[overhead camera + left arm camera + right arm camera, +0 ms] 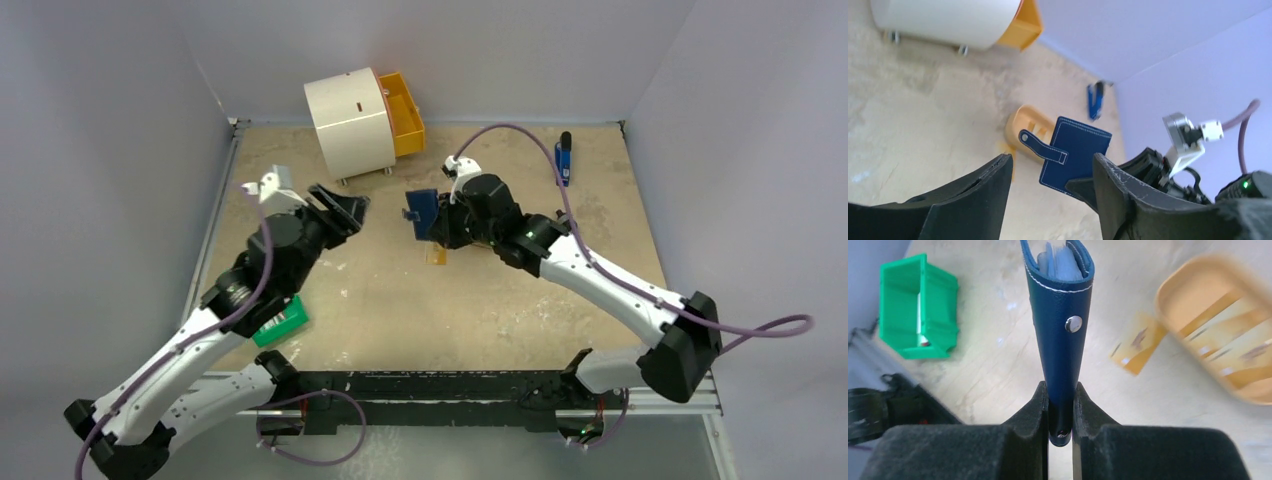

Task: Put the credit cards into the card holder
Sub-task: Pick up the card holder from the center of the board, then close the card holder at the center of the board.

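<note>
Card holder [1063, 325] hung over the bench [400, 300], one edge pinched by my right gripper [1060, 390], jaws clamped; left gripper [1052, 159] stood nearby, jaws apart, empty. Risk, I reckoned: that narrow pinch letting it swivel or drop under a push. Orange tray [1168, 295] was blurred; its credit cards [1233, 340] unreadable, the pockets [1060, 262] barely showing.

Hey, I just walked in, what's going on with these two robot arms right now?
The right gripper is clamped on the folded blue wallet, holding it upright above the table. The left gripper is open and empty, pointed toward the wallet. Light blue cards show at its top; one card lies on the table beside the orange tray, and more cards sit in the tray.
</note>
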Controlling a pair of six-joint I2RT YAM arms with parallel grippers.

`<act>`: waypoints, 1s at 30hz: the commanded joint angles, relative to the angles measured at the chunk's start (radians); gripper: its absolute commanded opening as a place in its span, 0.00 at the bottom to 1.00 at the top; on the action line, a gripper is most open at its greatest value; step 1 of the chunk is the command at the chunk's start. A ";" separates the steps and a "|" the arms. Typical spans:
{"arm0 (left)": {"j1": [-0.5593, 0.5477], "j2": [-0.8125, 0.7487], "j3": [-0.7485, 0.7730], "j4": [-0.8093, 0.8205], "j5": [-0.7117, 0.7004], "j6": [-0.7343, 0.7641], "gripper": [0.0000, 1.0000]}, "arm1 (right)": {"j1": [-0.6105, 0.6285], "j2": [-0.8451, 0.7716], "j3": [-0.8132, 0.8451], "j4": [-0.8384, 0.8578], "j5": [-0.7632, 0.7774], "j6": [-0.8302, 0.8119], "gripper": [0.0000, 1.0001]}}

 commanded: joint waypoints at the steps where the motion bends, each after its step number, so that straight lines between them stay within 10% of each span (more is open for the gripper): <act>1: -0.005 -0.052 0.150 -0.066 -0.057 0.143 0.61 | 0.116 -0.080 0.200 -0.220 0.445 -0.378 0.00; 8: -0.004 0.005 0.364 -0.057 0.097 0.175 0.64 | 0.302 -0.176 0.108 0.278 0.939 -1.172 0.00; 16: -0.005 0.065 0.391 0.027 0.307 0.053 0.70 | 0.335 -0.150 -0.153 1.263 0.918 -2.123 0.00; 30: -0.005 0.131 0.368 0.158 0.427 0.042 0.76 | 0.398 -0.117 -0.189 1.413 0.853 -2.333 0.00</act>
